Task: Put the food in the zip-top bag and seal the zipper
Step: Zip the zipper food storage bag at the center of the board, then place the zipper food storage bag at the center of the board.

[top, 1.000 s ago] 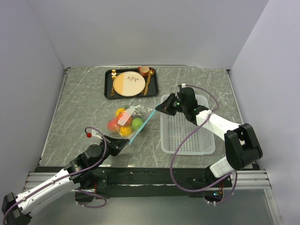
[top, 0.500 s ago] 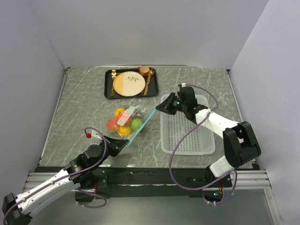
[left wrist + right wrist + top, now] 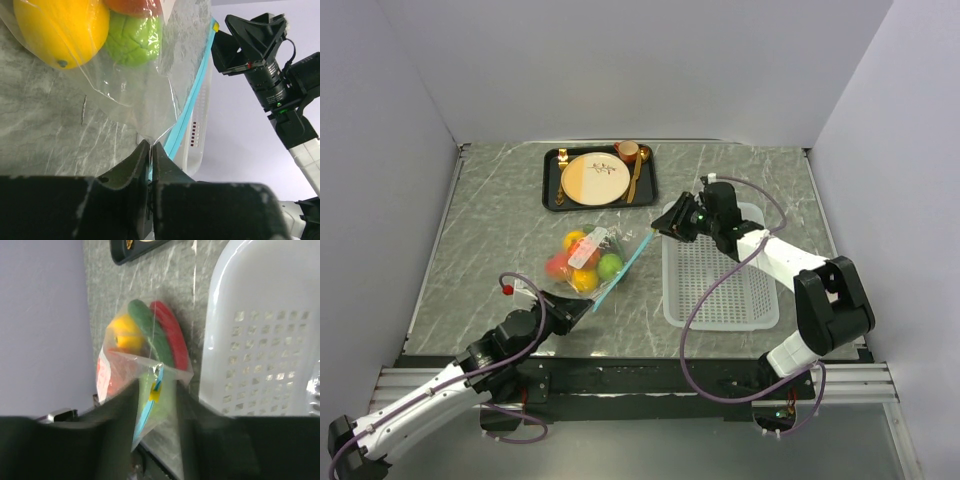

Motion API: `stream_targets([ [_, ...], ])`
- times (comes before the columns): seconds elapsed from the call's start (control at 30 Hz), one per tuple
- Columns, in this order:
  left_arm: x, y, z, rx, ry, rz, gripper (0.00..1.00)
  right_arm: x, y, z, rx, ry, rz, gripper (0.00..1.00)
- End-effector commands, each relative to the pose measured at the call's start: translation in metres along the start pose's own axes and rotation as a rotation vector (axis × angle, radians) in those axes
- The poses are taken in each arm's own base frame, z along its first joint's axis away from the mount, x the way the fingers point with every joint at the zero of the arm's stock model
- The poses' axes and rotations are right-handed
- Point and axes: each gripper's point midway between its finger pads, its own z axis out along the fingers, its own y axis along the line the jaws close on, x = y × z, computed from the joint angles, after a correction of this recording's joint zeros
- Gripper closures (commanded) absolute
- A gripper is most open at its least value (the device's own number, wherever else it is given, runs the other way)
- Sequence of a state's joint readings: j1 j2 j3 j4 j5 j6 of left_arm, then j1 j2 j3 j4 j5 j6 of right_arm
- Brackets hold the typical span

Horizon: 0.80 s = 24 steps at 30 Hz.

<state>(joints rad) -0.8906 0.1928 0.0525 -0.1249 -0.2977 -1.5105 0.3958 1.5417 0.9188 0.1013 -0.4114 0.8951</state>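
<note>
The left tool [image 3: 150,150] is clenched on a thin fold of the zip-top bag [image 3: 625,250] at its near corner, right beside the end of the zipper [image 3: 192,107]. The film rises taut out of the pinch. This grip looks meant to anchor that end so the strip stays stretched and straight.

The right tool [image 3: 156,390] is at the far end of the same strip. Its two fingers stand apart on either side of the bag's corner, so it is released rather than gripping. The teal end of the zipper shows in the gap between them, and whether either finger brushes the plastic cannot be told.

The bag lies on the counter [image 3: 490,240] in the middle, between the two arms, with its zipper edge running diagonally from the left tool toward the right one. The white basket [image 3: 720,290] sits just beyond the far corner, and the dark tray [image 3: 552,190] with its plate is further back.

The food [image 3: 582,262] is inside the bag, bunched away from the zipper edge: a lemon [image 3: 62,27] and a lime [image 3: 132,42] press against the clear film, and red and green chilies [image 3: 160,335] lie near the far corner. None is seen loose on the counter.

With the filling apparently done, the work in hand seems to be the seal. Whether the strip is pressed shut along its whole length cannot be judged from these views.
</note>
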Motion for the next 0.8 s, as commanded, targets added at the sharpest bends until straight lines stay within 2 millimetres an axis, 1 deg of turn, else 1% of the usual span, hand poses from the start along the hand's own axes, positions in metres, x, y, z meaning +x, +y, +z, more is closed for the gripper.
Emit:
stream_targets([
  [0.0,0.000,0.030,0.007,-0.054,-0.016,0.085,0.84,-0.032,0.015,-0.012,0.011,-0.106,-0.113,0.41],
  [0.03,0.000,0.031,0.007,-0.059,-0.013,0.094,0.80,-0.034,0.014,-0.016,0.028,-0.123,-0.124,0.37],
  [0.07,-0.001,0.022,0.007,-0.048,-0.014,0.111,0.71,-0.039,0.017,-0.024,0.035,-0.151,-0.138,0.36],
  [0.1,-0.002,0.017,0.007,-0.038,-0.018,0.117,0.67,-0.046,0.012,-0.028,0.072,-0.192,-0.152,0.34],
  [0.13,-0.003,0.016,0.007,-0.042,-0.021,0.127,0.59,-0.048,0.012,-0.035,0.089,-0.204,-0.155,0.32],
  [0.17,-0.004,0.018,0.007,-0.056,-0.026,0.151,0.54,-0.048,0.008,-0.038,0.108,-0.206,-0.157,0.32],
  [0.2,-0.005,0.012,0.007,-0.048,-0.032,0.158,0.51,-0.053,0.008,-0.041,0.121,-0.223,-0.166,0.31],
  [0.27,-0.008,0.012,0.006,-0.060,-0.040,0.189,0.50,-0.052,0.004,-0.046,0.135,-0.223,-0.167,0.30],
  [0.3,-0.011,0.007,0.006,-0.057,-0.054,0.196,0.49,-0.052,0.003,-0.047,0.142,-0.226,-0.168,0.30],
  [0.33,-0.013,0.009,0.004,-0.073,-0.059,0.207,0.45,-0.052,0.001,-0.049,0.149,-0.230,-0.166,0.30],
  [0.4,-0.020,0.002,0.002,-0.073,-0.087,0.222,0.39,-0.053,-0.009,-0.052,0.188,-0.243,-0.161,0.29],
  [0.43,-0.023,-0.003,-0.001,-0.064,-0.101,0.225,0.31,-0.055,-0.012,-0.056,0.200,-0.256,-0.161,0.29],
  [0.47,-0.026,-0.002,-0.003,-0.075,-0.108,0.248,0.27,-0.053,-0.018,-0.058,0.220,-0.259,-0.165,0.29],
  [0.5,-0.031,-0.011,-0.005,-0.061,-0.129,0.258,0.23,-0.054,-0.021,-0.060,0.233,-0.266,-0.174,0.25],
  [0.53,-0.034,-0.015,-0.008,-0.057,-0.142,0.272,0.15,-0.055,-0.023,-0.063,0.240,-0.276,-0.183,0.24],
  [0.57,-0.038,-0.017,-0.010,-0.067,-0.156,0.307,0.11,-0.057,-0.029,-0.066,0.260,-0.280,-0.197,0.23],
  [0.6,-0.045,-0.021,-0.015,-0.085,-0.175,0.328,0.07,-0.057,-0.032,-0.069,0.275,-0.283,-0.206,0.19],
  [0.63,-0.053,-0.022,-0.018,-0.110,-0.211,0.352,0.03,-0.062,-0.035,-0.074,0.296,-0.306,-0.216,0.18],
  [0.67,-0.060,-0.023,-0.021,-0.129,-0.234,0.389,0.02,-0.063,-0.043,-0.078,0.330,-0.305,-0.226,0.17],
  [0.7,-0.066,-0.029,-0.027,-0.143,-0.249,0.413,0.01,-0.065,-0.047,-0.081,0.349,-0.313,-0.232,0.14],
  [0.73,-0.073,-0.031,-0.028,-0.160,-0.280,0.441,0.01,-0.067,-0.050,-0.085,0.363,-0.319,-0.238,0.13],
  [0.77,-0.078,-0.040,-0.031,-0.154,-0.290,0.500,0.01,-0.069,-0.057,-0.089,0.400,-0.327,-0.253,0.12],
])
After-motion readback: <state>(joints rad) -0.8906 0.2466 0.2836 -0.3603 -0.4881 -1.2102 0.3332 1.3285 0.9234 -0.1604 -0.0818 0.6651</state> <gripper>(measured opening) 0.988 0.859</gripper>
